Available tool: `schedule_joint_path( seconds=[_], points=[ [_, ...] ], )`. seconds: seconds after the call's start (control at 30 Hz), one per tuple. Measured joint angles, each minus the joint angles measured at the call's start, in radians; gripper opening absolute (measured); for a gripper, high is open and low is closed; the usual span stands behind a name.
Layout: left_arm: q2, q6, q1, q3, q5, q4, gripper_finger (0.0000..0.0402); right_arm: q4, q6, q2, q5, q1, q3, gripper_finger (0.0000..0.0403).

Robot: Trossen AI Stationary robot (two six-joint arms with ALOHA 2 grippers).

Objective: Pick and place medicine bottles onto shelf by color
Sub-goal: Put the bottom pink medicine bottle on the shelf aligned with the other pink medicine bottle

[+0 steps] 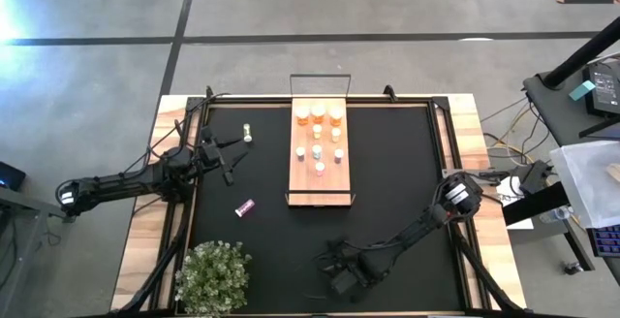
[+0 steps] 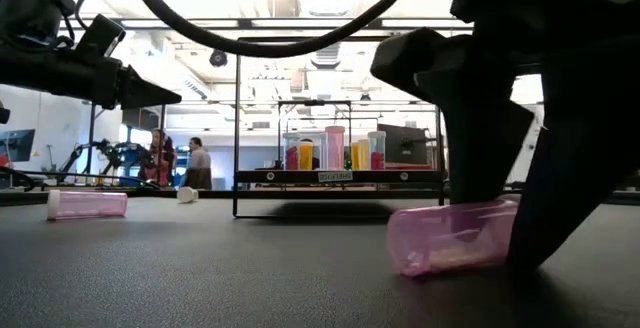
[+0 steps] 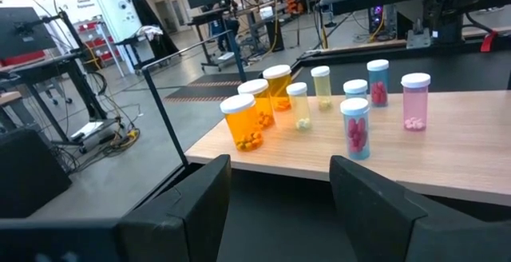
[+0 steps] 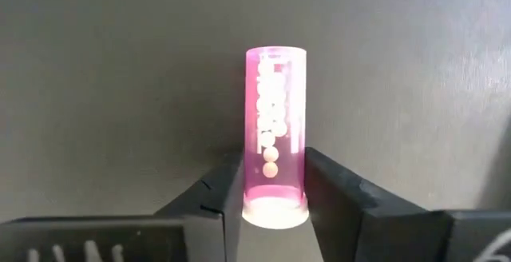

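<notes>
Starting at the left, we see the left gripper (image 1: 230, 159) hovering over the black mat (image 1: 387, 182), its fingers (image 3: 192, 206) apart and holding nothing. Just beyond it a pale bottle (image 1: 248, 135) lies on the mat, and nearer the front a pink bottle (image 1: 244, 206) lies on its side beside the potted plant (image 1: 213, 277). Moving to the middle, we find the shelf (image 1: 323, 190) carrying three amber bottles (image 1: 319, 115) in a row at its far end, with slimmer pale and pink bottles (image 3: 354, 128) standing in front of them. Further right and near the front edge, the right gripper (image 4: 274, 184) is down at the mat, its fingers clamped on a lying pink pill bottle (image 4: 275, 142) close to its white cap.
</notes>
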Motion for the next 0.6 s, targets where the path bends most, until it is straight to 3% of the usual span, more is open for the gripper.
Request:
schedule_joint_path(
  seconds=[0.23, 0.6],
  points=[
    [0.0, 0.0, 0.0, 0.0, 0.0, 0.0, 0.0199, -0.132, 0.298, -0.018, -0.012, 0.002, -0.001, 0.0103],
    [0.0, 0.0, 0.0, 0.0, 0.0, 0.0, 0.0199, -0.495, 1.046, -0.063, -0.011, 0.002, -0.003, 0.0114]
  ],
)
